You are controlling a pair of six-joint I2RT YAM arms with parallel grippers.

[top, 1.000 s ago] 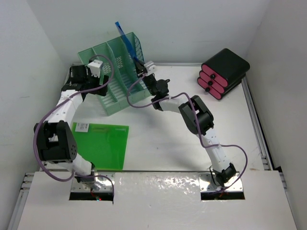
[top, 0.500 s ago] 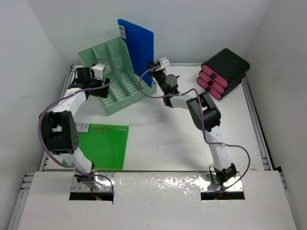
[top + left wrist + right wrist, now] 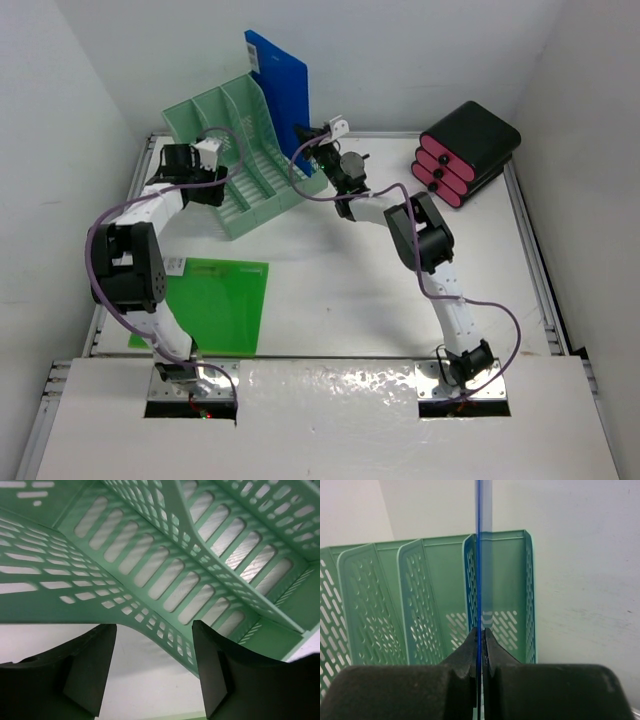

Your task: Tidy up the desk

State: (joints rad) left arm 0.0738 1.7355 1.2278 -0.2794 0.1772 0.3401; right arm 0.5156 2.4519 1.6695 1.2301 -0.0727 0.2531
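Note:
The white desk (image 3: pixel 340 290) carries a mint-green file rack (image 3: pixel 250 150) at the back left. In my right gripper (image 3: pixel 312 134), which is shut on its lower edge, a blue folder (image 3: pixel 278 85) stands upright over the rack's rightmost slot. In the right wrist view the blue folder (image 3: pixel 479 555) shows edge-on, pinched at the right gripper (image 3: pixel 479 632), with the rack (image 3: pixel 505 590) behind. My left gripper (image 3: pixel 205 162) is at the rack's left side. Its jaws (image 3: pixel 152 675) are open, and the rack's perforated wall (image 3: pixel 150 570) is just beyond the fingertips (image 3: pixel 215 675). A green folder (image 3: pixel 215 300) lies flat at the near left.
A black-and-pink drawer box (image 3: pixel 468 150) sits at the back right corner. Metal rails (image 3: pixel 535 260) edge the desk, and white walls close in on the left, back and right. Purple cables loop along both arms.
The blue folder has turned from edge-on to broadside and come upright, ending over the rack's right end. My left gripper's jaws have narrowed beside the rack, and the left elbow has shifted.

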